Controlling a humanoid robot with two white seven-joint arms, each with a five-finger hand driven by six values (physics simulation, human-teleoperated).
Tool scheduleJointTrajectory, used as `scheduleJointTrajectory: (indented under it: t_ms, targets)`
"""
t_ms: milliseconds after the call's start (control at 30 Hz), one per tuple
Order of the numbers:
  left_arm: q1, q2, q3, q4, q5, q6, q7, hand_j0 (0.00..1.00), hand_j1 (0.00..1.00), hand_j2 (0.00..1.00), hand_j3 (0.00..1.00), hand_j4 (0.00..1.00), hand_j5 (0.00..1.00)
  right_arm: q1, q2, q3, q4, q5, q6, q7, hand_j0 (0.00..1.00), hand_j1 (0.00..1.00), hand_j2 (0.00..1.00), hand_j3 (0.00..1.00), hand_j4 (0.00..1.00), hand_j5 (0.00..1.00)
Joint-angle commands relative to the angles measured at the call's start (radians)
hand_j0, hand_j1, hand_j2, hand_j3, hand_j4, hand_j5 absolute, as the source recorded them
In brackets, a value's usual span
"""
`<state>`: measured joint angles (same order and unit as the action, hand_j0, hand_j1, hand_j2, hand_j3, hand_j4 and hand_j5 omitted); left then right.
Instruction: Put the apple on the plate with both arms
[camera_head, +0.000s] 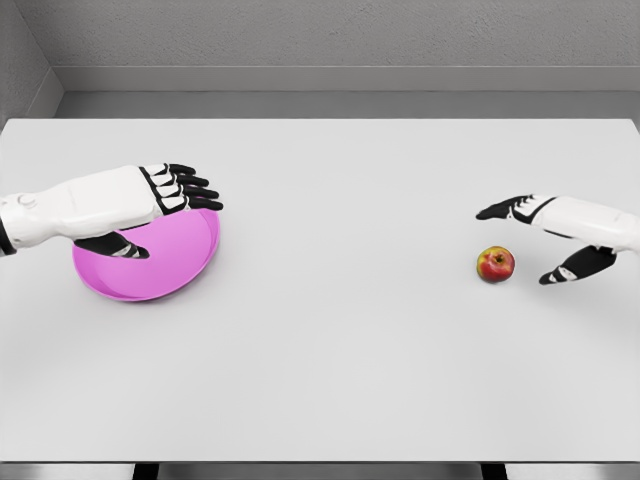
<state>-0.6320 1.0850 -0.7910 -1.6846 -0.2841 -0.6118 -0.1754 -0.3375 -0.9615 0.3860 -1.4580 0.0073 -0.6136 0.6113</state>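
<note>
Head view: right hand (548, 240) fingers (497, 212) spread beside apple (496, 264), not touching.

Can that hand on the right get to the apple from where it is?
Probably yes. The right hand is open right beside the apple, fingers above and thumb below, with only bare table between them.

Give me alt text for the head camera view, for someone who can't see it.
A red apple sits on a white table between the open fingers and thumb of the robot's right hand, not yet grasped. Far to the left, the open left hand hovers over a pink plate.
</note>
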Motion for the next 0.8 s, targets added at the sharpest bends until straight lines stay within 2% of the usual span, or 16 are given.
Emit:
scheduleJointTrajectory:
  t_ms: [0,100,200,333,500,767]
  targets:
    - [0.000,0.001,0.001,0.000,0.006,0.001,0.001,1.00,1.00,1.00,1.00,1.00,1.00,0.000,-0.005,0.025,0.001,-0.006,0.003,0.000,1.00,1.00,1.00,1.00,1.00,1.00]
    - [0.000,0.001,-0.002,-0.001,0.006,0.001,0.001,1.00,1.00,1.00,1.00,1.00,1.00,-0.008,0.000,0.063,0.008,-0.007,0.003,0.000,1.00,1.00,1.00,1.00,1.00,1.00]
    - [0.000,0.001,-0.002,-0.001,0.006,0.001,0.001,1.00,1.00,1.00,1.00,1.00,1.00,-0.026,0.026,0.105,0.059,-0.006,0.003,0.000,1.00,1.00,1.00,1.00,1.00,1.00]
    - [0.000,0.003,-0.005,0.000,0.006,0.001,0.001,1.00,1.00,1.00,1.00,1.00,1.00,-0.054,0.055,0.110,0.120,0.003,0.003,0.000,1.00,1.00,1.00,1.00,1.00,1.00]
    - [0.000,0.001,-0.007,0.000,0.006,0.001,0.001,1.00,1.00,1.00,1.00,1.00,1.00,-0.066,0.084,0.110,0.128,0.040,0.003,0.000,1.00,1.00,1.00,1.00,1.00,1.00]
    - [0.000,0.001,-0.007,0.000,0.006,0.001,0.001,1.00,1.00,1.00,1.00,1.00,1.00,-0.092,0.127,0.111,0.217,0.100,0.003,0.000,1.00,1.00,1.00,1.00,1.00,1.00]
